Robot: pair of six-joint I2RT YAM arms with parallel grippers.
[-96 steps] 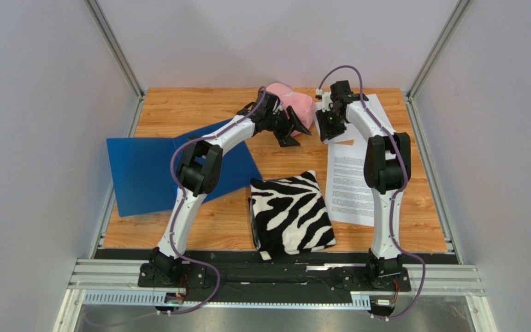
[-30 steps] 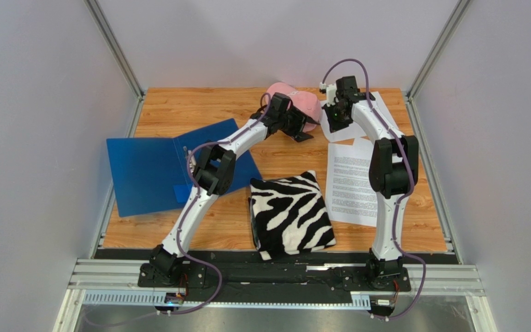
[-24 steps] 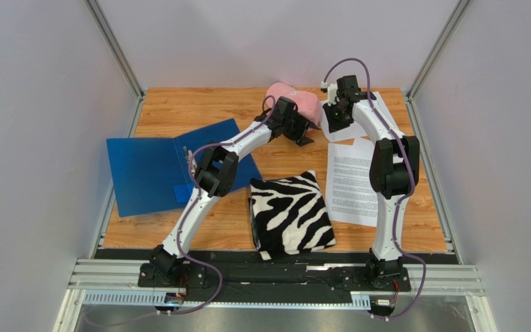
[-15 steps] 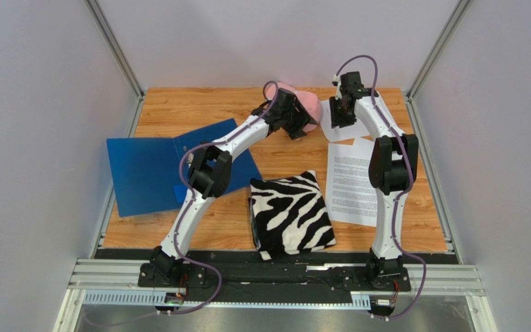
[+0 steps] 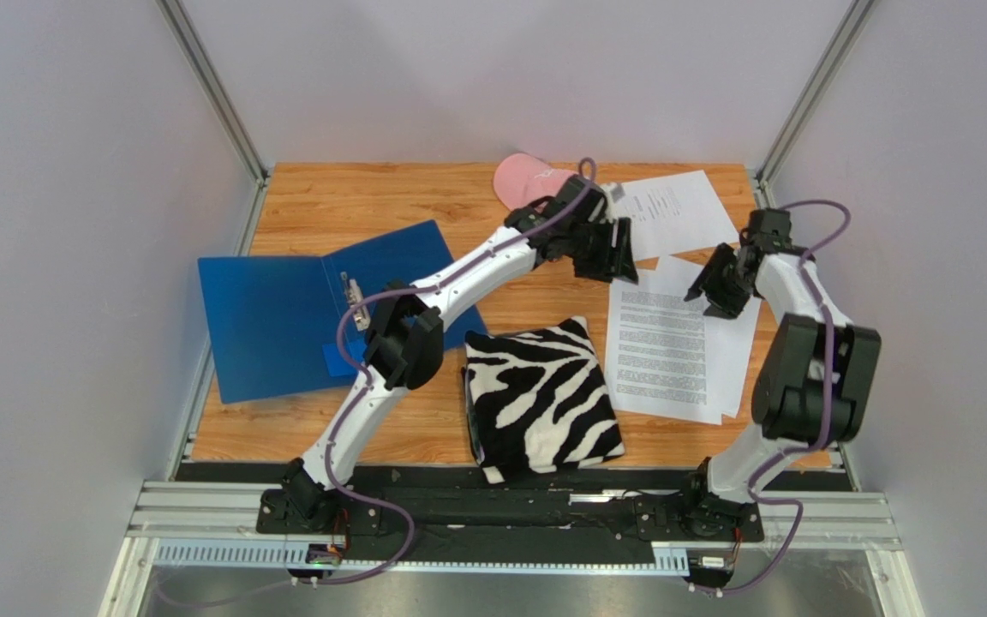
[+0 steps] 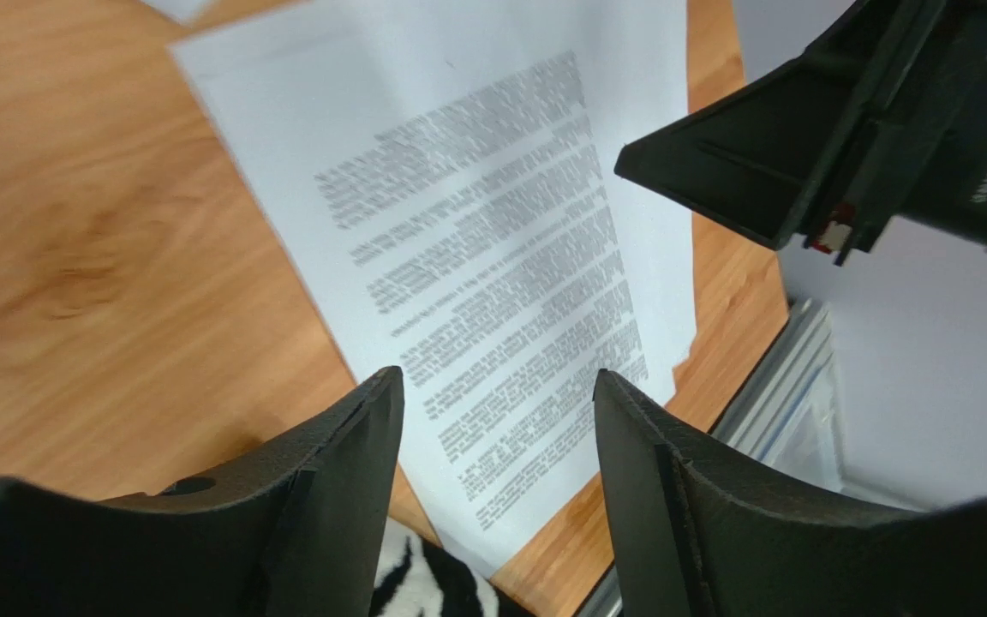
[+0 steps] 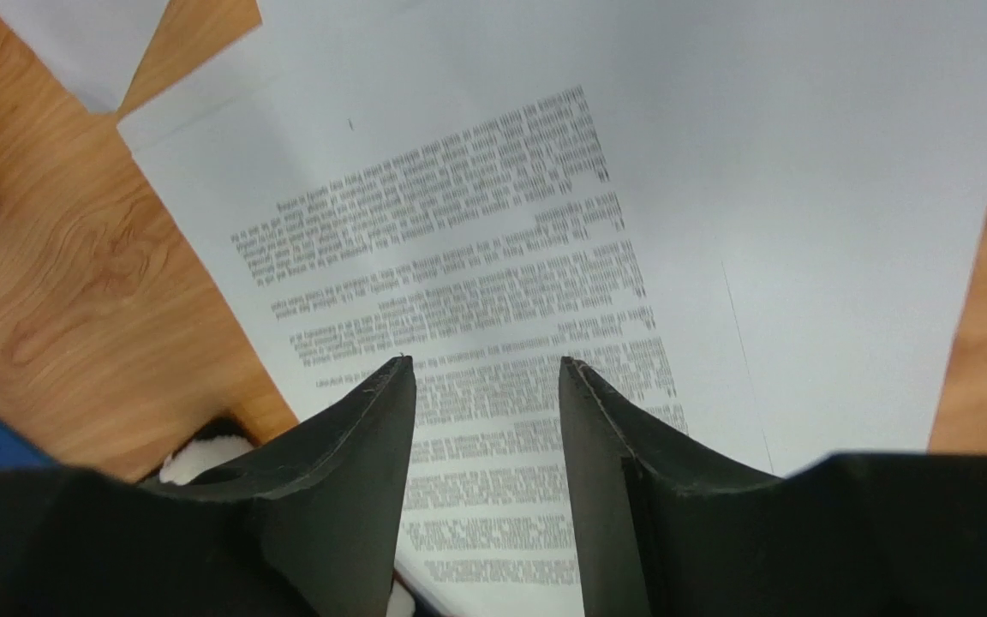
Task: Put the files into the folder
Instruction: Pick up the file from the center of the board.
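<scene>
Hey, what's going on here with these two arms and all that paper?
Both arms are over the files, loose printed sheets on the right side of the table. The left gripper reaches across to their far left corner, and the right gripper hangs over their right edge. Both are open and hold nothing. The folder lies open on the left, with no sheet visible in it. A zebra cloth sits between the folder and the files.

Overhead plus wrist close-ups (shared files (image 5: 666, 345))
</scene>
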